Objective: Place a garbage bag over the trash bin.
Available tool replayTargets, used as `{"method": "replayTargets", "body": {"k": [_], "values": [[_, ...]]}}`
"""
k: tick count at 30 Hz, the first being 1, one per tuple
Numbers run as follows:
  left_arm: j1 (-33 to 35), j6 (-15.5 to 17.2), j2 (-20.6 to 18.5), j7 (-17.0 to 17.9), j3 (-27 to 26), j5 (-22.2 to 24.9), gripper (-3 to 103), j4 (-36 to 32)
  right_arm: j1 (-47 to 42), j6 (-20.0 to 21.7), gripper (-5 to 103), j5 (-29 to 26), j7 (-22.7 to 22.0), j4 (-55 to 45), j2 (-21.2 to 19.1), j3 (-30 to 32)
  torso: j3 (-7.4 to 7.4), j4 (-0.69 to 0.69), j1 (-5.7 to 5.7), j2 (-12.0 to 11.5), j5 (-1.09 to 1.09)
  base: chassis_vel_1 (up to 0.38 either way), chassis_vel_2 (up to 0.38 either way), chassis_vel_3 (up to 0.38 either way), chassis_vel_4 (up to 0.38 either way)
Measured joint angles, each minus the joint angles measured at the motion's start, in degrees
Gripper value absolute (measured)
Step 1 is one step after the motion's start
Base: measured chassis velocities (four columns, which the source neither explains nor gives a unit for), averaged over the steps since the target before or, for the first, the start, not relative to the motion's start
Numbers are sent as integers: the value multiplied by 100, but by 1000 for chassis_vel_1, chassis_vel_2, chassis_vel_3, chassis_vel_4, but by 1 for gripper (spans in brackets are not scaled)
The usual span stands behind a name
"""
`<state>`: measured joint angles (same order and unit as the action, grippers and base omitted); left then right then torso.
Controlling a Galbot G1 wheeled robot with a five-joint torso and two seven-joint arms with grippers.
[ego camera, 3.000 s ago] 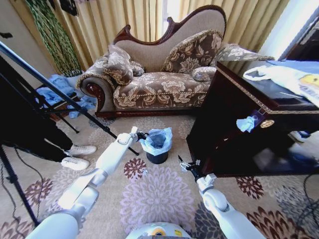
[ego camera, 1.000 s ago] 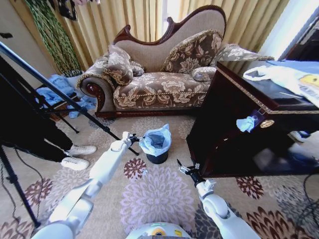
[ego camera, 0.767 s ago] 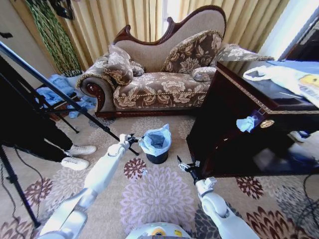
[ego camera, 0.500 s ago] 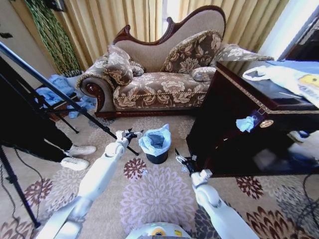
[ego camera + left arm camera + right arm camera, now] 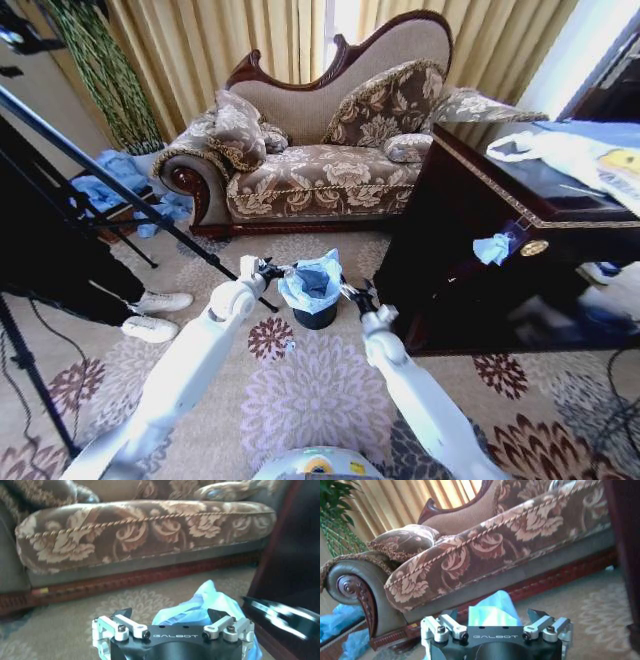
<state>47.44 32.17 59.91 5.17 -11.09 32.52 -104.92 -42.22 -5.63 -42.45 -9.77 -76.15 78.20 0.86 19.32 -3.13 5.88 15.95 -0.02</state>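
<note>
The trash bin [image 5: 316,317], small, black and round, stands on the flowered carpet in front of the sofa. The garbage bag [image 5: 312,280], pale-blue crinkly film, lines the bin and puffs up above its rim. My left gripper [image 5: 268,270] is at the bag's left edge and my right gripper [image 5: 351,295] at its right edge. In the left wrist view the left gripper [image 5: 170,614] is open, and the bag [image 5: 200,605] rises just beyond its fingers. In the right wrist view the right gripper [image 5: 492,615] is open too, with the bag [image 5: 492,605] peaking behind it.
A dark wooden cabinet [image 5: 480,250] stands close on the right of the bin. The patterned sofa [image 5: 320,170] is behind it. Tripod legs [image 5: 130,205] and a person's white shoes [image 5: 160,312] are on the left, with a heap of blue cloth [image 5: 115,175] farther back.
My right arm has reached forward and left, bringing its gripper up to the bag's right side. The left gripper has stayed near the bag's left edge.
</note>
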Motion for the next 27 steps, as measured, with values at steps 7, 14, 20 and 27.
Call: {"method": "replayTargets", "body": {"k": [7, 14, 20, 27], "values": [[478, -490, -175, -290, -75, -382, 100, -327, 395, 206, 92, -145, 42, 487, 157, -21, 0, -3, 0, 0, -1, 0, 0, 0, 0], [524, -605, -137, -312, -79, -391, 100, -437, 680, 211, 90, -65, 146, 1152, 383, -17, -1, -3, 0, 0, 2, 0, 0, 0, 0], [484, -673, -111, -335, -78, -384, 100, -402, 814, 192, 80, 11, 195, 1514, 528, -4, -1, -2, 0, 0, 2, 0, 0, 0, 0], [503, -722, -58, -425, -153, -393, 100, -347, 853, 159, 53, 51, 196, 1683, 560, 2, -1, -2, 0, 0, 2, 0, 0, 0, 0]]}}
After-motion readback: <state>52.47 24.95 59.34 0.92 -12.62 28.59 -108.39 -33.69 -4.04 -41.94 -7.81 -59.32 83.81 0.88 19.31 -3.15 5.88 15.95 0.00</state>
